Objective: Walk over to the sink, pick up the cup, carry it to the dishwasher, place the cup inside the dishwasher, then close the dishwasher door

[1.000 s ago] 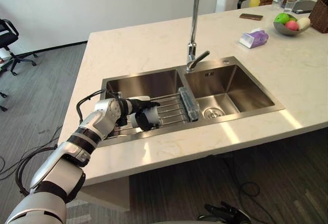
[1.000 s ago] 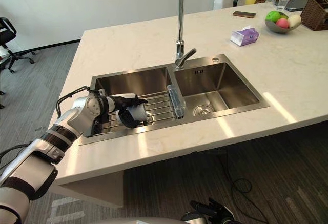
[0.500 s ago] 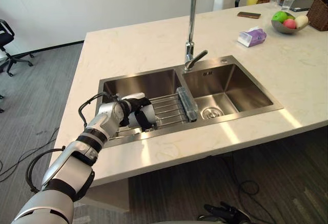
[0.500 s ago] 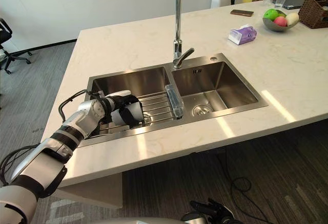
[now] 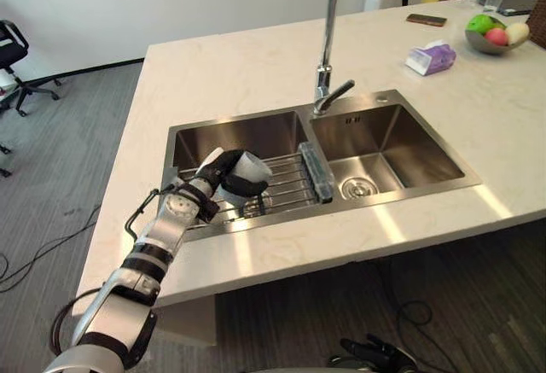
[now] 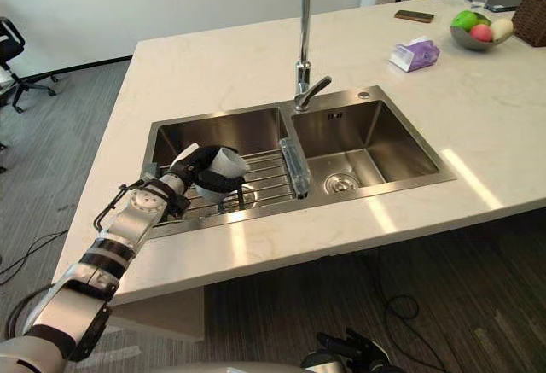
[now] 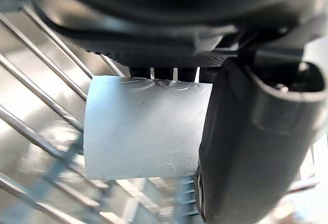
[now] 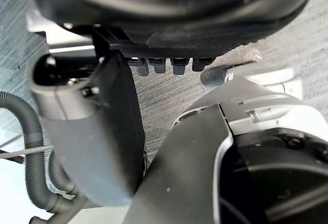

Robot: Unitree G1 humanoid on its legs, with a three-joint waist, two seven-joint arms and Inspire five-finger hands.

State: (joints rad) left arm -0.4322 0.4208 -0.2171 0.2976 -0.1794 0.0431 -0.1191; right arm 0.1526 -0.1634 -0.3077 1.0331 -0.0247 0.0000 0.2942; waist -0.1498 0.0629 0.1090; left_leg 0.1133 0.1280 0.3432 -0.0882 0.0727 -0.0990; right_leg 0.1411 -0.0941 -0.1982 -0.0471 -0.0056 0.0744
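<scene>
1. Pick-up step: holding cup (image 5: 252, 167) in left hand (image 5: 220, 171), curled round it, just above rack (image 5: 288, 187) in sink's (image 5: 241, 136) left basin.
2. Right hand (image 8: 169, 14) idle; cannot tell open or closed.
3. Next, probably: lift clear of sink, keep grip, turn toward dishwasher.

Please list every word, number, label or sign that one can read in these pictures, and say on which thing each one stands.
No text can be read in any view.
Dark mark on the back wall of the sink, right basin: too small to read.
Print on the purple tissue pack: too blurred to read.
Cup, held in the left hand: no print on the side that shows.
</scene>
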